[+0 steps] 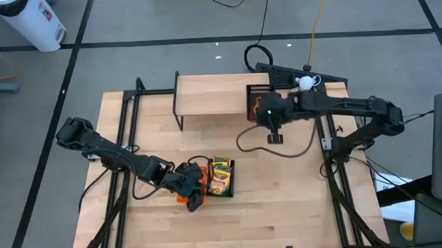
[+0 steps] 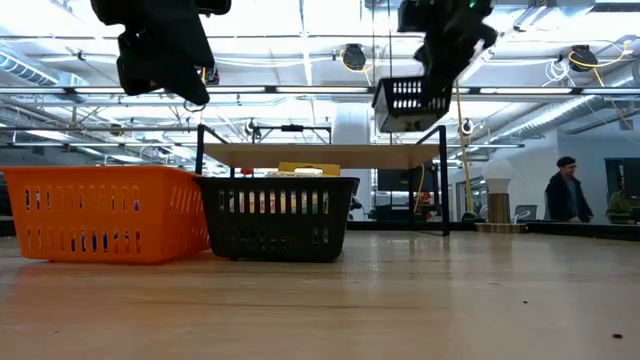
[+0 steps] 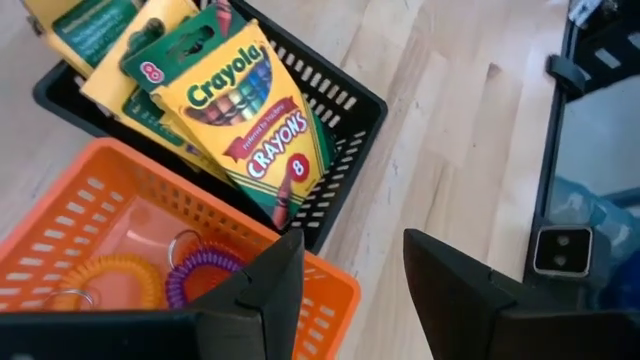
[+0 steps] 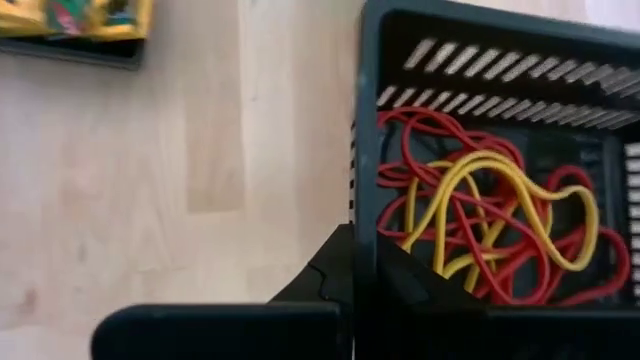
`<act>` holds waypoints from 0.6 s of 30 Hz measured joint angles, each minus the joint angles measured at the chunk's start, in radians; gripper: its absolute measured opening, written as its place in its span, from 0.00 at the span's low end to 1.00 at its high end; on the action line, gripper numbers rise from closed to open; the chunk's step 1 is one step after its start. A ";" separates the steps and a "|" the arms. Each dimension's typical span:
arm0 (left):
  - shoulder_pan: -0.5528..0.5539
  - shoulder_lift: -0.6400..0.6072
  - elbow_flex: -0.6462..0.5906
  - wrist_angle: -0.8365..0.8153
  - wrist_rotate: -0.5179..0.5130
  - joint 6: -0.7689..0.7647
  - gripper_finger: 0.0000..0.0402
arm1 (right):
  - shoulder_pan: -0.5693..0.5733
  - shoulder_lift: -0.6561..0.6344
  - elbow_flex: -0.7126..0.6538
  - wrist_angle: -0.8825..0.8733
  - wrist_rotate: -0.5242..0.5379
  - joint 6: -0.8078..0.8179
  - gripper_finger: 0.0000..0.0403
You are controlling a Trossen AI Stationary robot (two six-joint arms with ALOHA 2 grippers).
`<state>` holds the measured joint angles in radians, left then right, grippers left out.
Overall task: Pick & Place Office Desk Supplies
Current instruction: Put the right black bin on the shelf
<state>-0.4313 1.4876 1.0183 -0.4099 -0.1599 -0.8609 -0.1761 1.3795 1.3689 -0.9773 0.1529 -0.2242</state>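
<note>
An orange mesh tray (image 2: 100, 215) and a black mesh tray (image 2: 275, 215) stand side by side on the table's near middle. The black one holds several yellow-and-green crayon boxes (image 3: 235, 100). The orange one (image 3: 90, 220) holds an orange and a purple coil loop (image 3: 195, 270). My left gripper (image 3: 345, 290) hovers open above the orange tray's edge, touching nothing. A second black tray (image 2: 408, 102) with red and yellow rubber bands (image 4: 480, 220) hangs in the air at the far right, with my right gripper (image 1: 269, 116) shut on it. My right gripper holds the black tray by one upright wall at its rim (image 4: 366, 215), one finger outside (image 4: 325, 275) and one inside the tray. The fingers come slanting down from above. The tray is lifted clear of the table, nearly level, with the bands lying in it.
A wooden riser shelf (image 1: 208, 94) stands at the table's far middle, just left of the lifted tray. A dark cable (image 1: 256, 149) curls in the air beside my right gripper. A person (image 2: 565, 195) stands in the room beyond. Bare wood lies along the near edge (image 1: 285, 218).
</note>
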 joint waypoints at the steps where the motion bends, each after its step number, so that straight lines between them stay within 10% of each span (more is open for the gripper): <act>1: 0.000 0.000 0.000 0.000 0.005 0.008 0.42 | -0.018 0.008 0.000 0.009 -0.003 -0.017 0.00; 18: 0.000 0.000 0.000 -0.007 0.079 0.055 0.42 | -0.152 0.089 0.000 0.084 -0.080 -0.139 0.00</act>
<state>-0.4313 1.4876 1.0183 -0.4167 -0.0811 -0.8063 -0.3283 1.4689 1.3685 -0.8935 0.0731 -0.3637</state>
